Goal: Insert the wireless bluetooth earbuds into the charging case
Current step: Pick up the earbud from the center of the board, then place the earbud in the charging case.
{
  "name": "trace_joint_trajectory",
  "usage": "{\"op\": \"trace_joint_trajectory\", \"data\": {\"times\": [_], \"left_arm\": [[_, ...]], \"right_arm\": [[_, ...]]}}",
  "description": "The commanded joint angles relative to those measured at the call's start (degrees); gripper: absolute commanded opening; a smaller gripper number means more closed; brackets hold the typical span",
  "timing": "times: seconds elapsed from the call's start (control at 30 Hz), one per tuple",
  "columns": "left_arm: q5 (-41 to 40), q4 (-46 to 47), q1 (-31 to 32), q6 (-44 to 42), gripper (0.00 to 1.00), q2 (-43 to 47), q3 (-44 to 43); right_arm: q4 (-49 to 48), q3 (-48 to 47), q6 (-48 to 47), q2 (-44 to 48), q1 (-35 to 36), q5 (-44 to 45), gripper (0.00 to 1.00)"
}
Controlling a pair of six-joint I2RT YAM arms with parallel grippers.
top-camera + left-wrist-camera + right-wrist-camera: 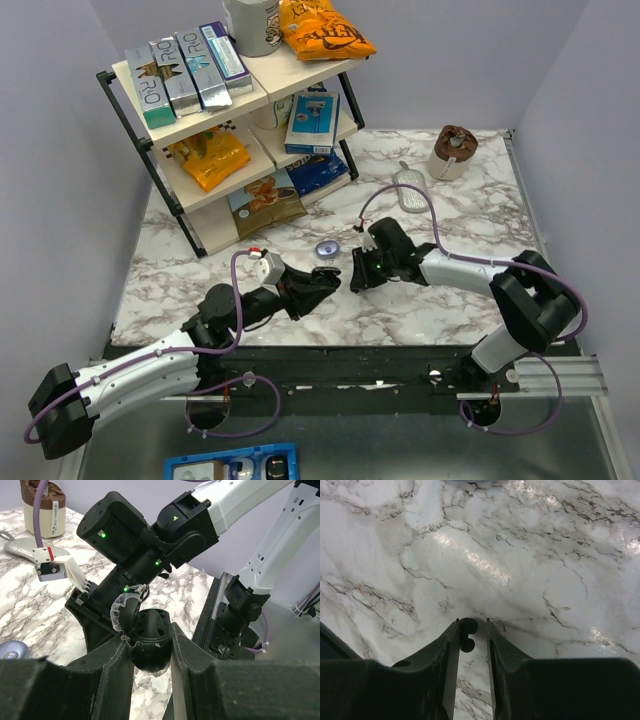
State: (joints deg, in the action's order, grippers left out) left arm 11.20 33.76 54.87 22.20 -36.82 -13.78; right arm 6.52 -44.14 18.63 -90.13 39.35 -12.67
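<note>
My left gripper (150,636) is shut on the black charging case (150,647), holding it above the marble table (450,310). The case's lid (125,611) stands open, with clear film on it. Seen from above, the left gripper (325,282) and my right gripper (357,275) nearly meet at the table's middle. In the right wrist view a small black earbud (466,633) lies on the marble between the right gripper's (472,627) fingertips. It rests against the left finger, and a gap shows between it and the right finger. The jaws stand narrowly apart around it.
A black-framed shelf rack (160,160) with boxes and snack bags fills the back left. A small blue disc (327,248) lies just behind the grippers. A grey oval pad (410,190) and a brown-and-white cup (453,152) sit at the back right.
</note>
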Motion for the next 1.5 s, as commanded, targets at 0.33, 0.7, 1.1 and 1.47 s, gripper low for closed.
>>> {"op": "trace_joint_trajectory", "data": {"times": [0.33, 0.7, 1.1, 1.47], "left_arm": [[1.2, 1.1, 0.4, 0.7, 0.00, 0.0, -0.1], [-0.8, -0.3, 0.3, 0.5, 0.00, 1.0, -1.6], [19.8, 6.0, -8.9, 4.3, 0.00, -8.9, -10.1], [39.6, 19.0, -10.8, 12.1, 0.00, -21.6, -15.0]], "right_arm": [[1.2, 2.9, 0.8, 2.7, 0.5, 1.4, 0.11], [10.4, -4.2, -1.8, 32.4, 0.5, 2.4, 0.01], [23.3, -11.4, -10.4, 50.8, 0.5, -16.3, 0.01], [24.3, -14.0, -10.9, 49.9, 0.4, -24.9, 0.01]]}}
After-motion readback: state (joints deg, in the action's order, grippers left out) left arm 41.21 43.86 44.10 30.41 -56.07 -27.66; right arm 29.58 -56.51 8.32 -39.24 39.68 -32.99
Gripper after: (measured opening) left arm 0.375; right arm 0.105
